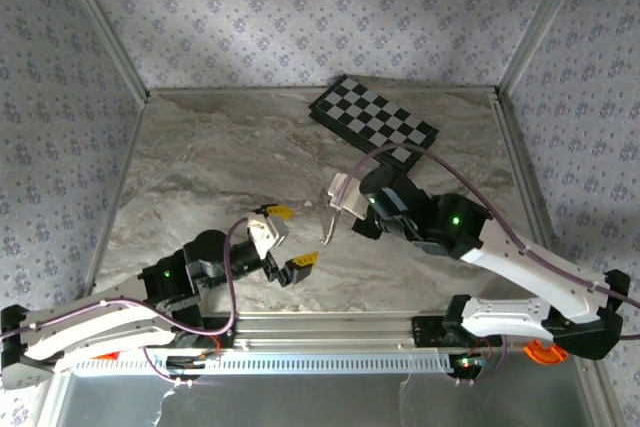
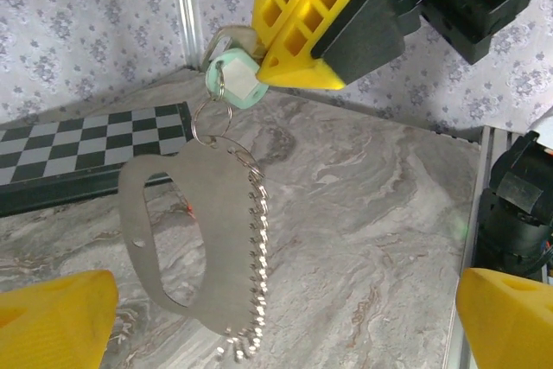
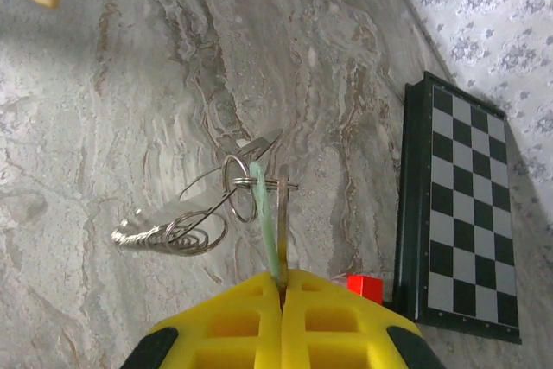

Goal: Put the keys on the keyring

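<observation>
Left wrist view: the right end effector (image 2: 270, 75) is clamped on the mint key (image 2: 235, 79), held above the table (image 2: 389, 213) towards its near edge so the keyring (image 2: 226, 239) dangles free beneath. The left end effector (image 1: 293, 237) faces it with its fingers spread wide, likely ready to take the ring.

Pale mint-green hexagonal key piece (image 2: 235, 81): plastic, smooth, matt.
Thin silver wire rings (image 3: 192, 232): bright metal, glossy.
Flat grey plate with oval cutout (image 2: 226, 239): dull, matt metal.
Silver bead chain (image 2: 257, 248): polished metal, glinting.
Right gripper's yellow fingers (image 2: 298, 6): moulded plastic, latticed, satin.
Grey-veined marble-look tabletop (image 1: 220, 167): smooth, faint sheen.
</observation>
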